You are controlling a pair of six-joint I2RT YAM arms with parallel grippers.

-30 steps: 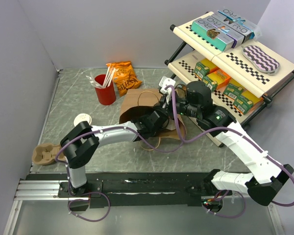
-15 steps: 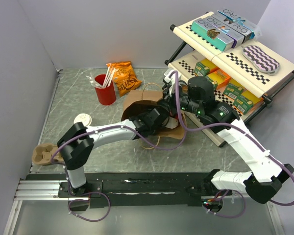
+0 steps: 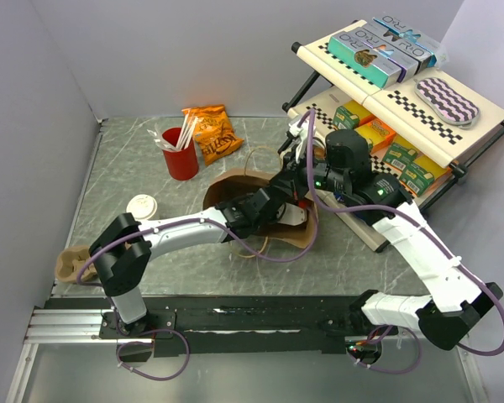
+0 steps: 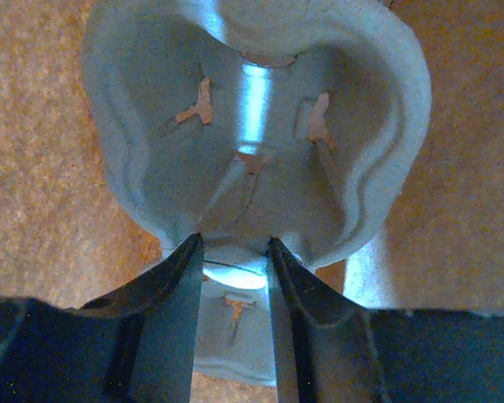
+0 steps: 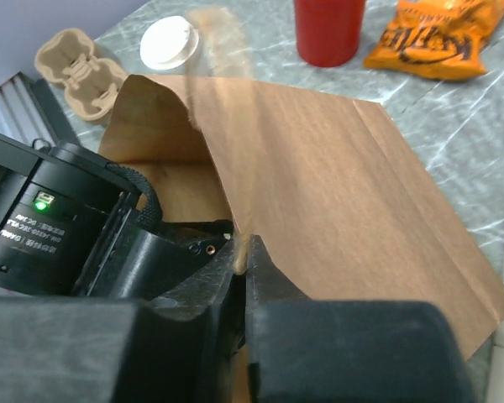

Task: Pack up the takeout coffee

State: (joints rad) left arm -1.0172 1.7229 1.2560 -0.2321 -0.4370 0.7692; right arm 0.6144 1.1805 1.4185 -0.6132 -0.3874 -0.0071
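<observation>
Nearest, at the table's left, the white-lidded takeout coffee (image 3: pixel 141 206) stands outside the brown paper bag (image 5: pixel 319 168), close beside the left arm. Inside the bag, the left gripper (image 4: pixel 233 243) pinches the rim of a moulded-pulp tray (image 4: pixel 252 126). The right gripper (image 5: pixel 242 243), nearly closed, nips the bag's handle. Beyond stands a red cup (image 3: pixel 181 154).

The top external view looks down from above and behind the arm bases, which sit at 6 o'clock. The right wrist view hangs close over the brown paper bag (image 5: pixel 319 168) (image 3: pixel 235 179) and faces the table's 10 o'clock corner. Both views share the bag, the red cup (image 3: pixel 182 159) (image 5: pixel 328 34) and the white lidded cup (image 3: pixel 140 206) (image 5: pixel 170 42). The left wrist view is pressed nearly against a pale moulded shape (image 4: pixel 252 126), seemingly inside the bag.
</observation>
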